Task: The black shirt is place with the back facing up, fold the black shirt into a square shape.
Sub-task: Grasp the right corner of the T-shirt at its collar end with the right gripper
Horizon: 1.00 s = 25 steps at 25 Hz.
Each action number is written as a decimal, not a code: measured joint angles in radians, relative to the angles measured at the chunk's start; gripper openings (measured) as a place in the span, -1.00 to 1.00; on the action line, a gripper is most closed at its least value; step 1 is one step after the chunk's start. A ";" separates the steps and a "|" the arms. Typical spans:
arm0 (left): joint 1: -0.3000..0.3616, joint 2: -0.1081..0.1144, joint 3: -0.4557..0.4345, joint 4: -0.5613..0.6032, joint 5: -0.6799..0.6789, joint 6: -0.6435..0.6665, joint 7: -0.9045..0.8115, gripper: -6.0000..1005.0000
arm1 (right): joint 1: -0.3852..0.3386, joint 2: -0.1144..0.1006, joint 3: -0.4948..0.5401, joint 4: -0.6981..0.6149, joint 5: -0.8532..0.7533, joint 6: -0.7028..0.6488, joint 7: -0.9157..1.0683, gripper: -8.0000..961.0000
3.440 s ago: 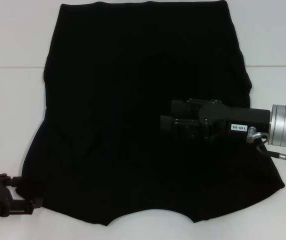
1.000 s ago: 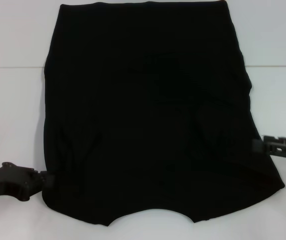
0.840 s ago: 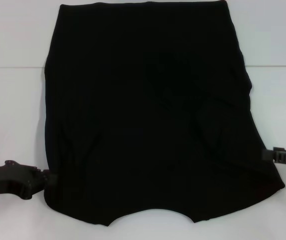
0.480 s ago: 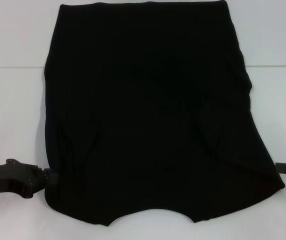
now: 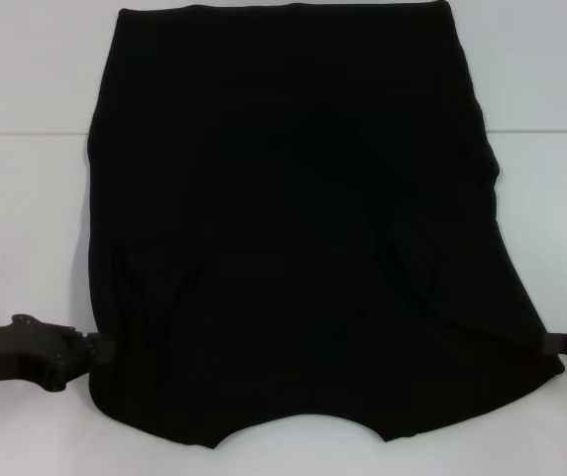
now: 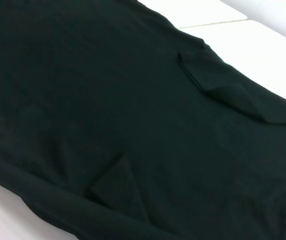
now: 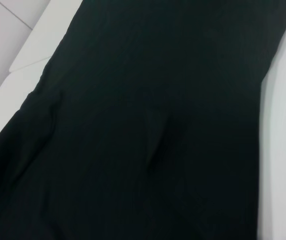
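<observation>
Plainly, no label, brand or writing shows on the black shirt (image 5: 293, 228), which lies flat on the white table (image 5: 26, 198), its curved neckline at the near edge. From my head, my left gripper (image 5: 100, 352) touches its near left edge and my right gripper (image 5: 561, 344) its near right corner; the left pair of fingers is nearly together; whether the right pair is apart or together, I cannot tell. Both my wrist views show two small folds in the cloth.
</observation>
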<state>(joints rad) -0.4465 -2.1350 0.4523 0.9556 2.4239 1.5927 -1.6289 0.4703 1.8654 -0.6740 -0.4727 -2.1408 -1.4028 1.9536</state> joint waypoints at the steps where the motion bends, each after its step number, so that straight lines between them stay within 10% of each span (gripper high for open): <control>1: 0.000 0.001 0.000 0.000 0.000 0.000 0.000 -0.82 | 0.001 0.002 -0.001 0.001 0.000 0.001 0.000 0.58; 25: 0.000 0.007 -0.005 0.000 0.007 -0.003 0.000 -0.82 | 0.010 0.024 0.012 -0.003 -0.027 -0.006 0.001 0.58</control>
<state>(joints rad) -0.4465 -2.1276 0.4469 0.9557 2.4309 1.5895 -1.6291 0.4801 1.8898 -0.6624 -0.4760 -2.1673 -1.4088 1.9543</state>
